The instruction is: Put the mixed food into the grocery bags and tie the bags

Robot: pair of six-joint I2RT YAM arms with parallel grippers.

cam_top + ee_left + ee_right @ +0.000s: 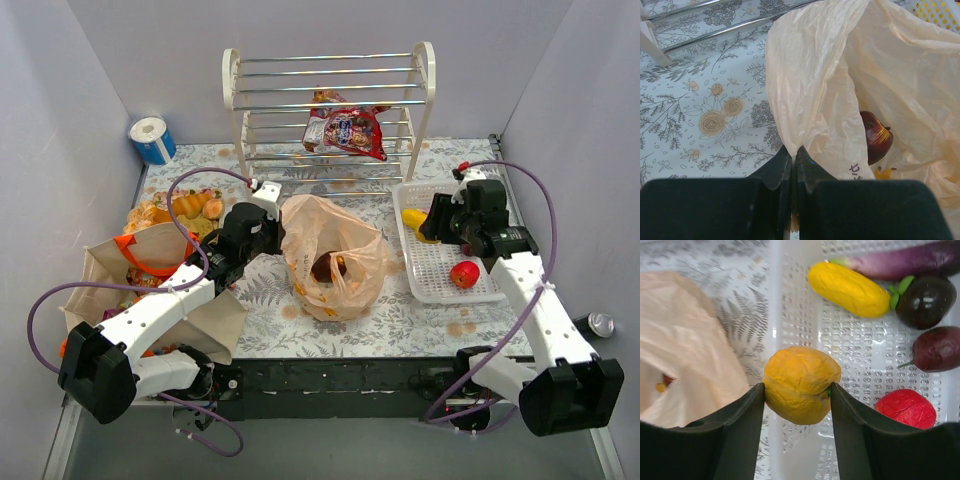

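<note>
Mixed food, here one round orange fruit (799, 375), is clamped between the two fingers of the right gripper (796, 388), which press on its widest part from either side. Its skin looks dimpled and slightly soft, so I judge it light and a little yielding, unlikely to slip under a moderate squeeze across the middle. It sits over the wall of the white basket (790, 305) on the side facing the plastic bag (685, 340); whether it is lifted clear I cannot tell. Deeper in the basket lie a yellow fruit (847, 287), a near-black fruit (925, 300), a dark purple fruit (940, 347) and a red fruit (905, 407). All are rounded and likely to roll, so they are best taken across the belly; the eggplant (910, 260) lies along the far wall. The left gripper (794, 152) is pinched closed on the rim of the plastic bag, a thin, limp, crinkly film that would probably sag, or tear if pulled hard. A dark red fruit (875, 135) lies inside. At the left, the canvas tote (100, 275) looks like stiffer cloth.
</note>
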